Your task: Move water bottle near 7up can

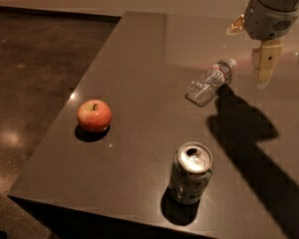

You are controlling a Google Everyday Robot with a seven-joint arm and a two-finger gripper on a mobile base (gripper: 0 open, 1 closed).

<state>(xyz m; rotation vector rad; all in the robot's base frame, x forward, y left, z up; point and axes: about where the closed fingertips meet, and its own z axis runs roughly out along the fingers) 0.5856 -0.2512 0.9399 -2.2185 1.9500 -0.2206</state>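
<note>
The water bottle [210, 82] lies on its side on the dark table [139, 59], cap pointing to the upper right. The 7up can [191, 173] stands upright near the table's front edge, below the bottle and well apart from it. My gripper [264, 71] hangs from the arm at the upper right, just right of the bottle's cap and above the table, not touching the bottle.
A red-yellow apple [94, 116] sits on the left part of the table. The table's left and front edges drop to a dark floor [30, 83]. The arm casts a long shadow [259, 143] across the right side.
</note>
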